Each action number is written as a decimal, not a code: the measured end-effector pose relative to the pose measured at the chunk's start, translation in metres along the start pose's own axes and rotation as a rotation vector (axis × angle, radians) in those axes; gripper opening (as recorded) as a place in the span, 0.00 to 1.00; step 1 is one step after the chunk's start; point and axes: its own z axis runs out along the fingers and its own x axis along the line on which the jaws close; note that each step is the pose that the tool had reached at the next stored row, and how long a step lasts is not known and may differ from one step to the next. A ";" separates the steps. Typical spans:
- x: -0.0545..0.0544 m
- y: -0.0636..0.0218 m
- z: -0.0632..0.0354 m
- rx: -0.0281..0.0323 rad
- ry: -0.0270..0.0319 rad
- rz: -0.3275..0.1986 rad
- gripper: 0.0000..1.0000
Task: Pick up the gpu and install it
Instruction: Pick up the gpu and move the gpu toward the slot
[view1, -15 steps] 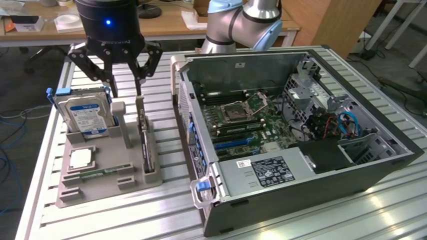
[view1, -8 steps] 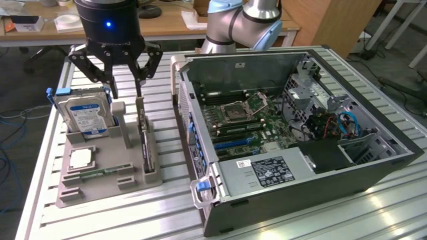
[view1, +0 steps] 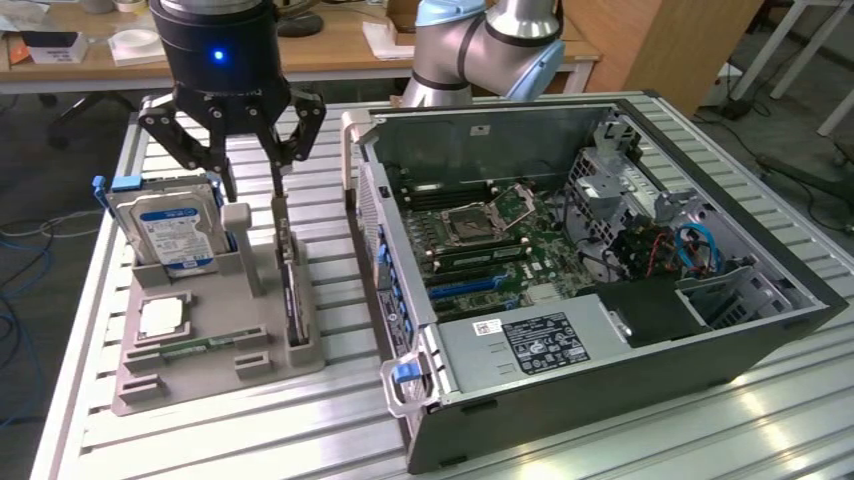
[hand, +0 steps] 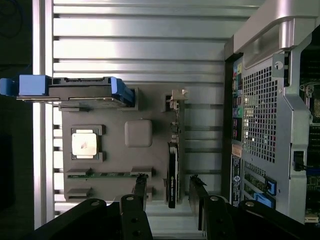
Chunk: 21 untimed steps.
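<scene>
Above tray (view1: 174, 385) edge nearest case (view1: 561, 400), gripper (view1: 254, 190) hung part open astride upright gpu (view1: 288, 275); card ungrasped, still slotted; install undone.

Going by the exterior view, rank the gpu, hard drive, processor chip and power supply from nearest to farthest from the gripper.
1. gpu, on edge directly under the gripper.
2. hard drive, upright, toward the exterior view's left.
3. processor chip, flat on the holder.
4. power supply, inside the case, toward the exterior view's right.
</scene>
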 end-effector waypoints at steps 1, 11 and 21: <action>0.000 -0.0005 0.0009 0.0000 0.0000 -0.001 0.47; -0.001 -0.0035 0.0051 0.0001 0.0007 -0.017 0.47; -0.001 -0.0052 0.0078 0.0002 0.0019 -0.046 0.47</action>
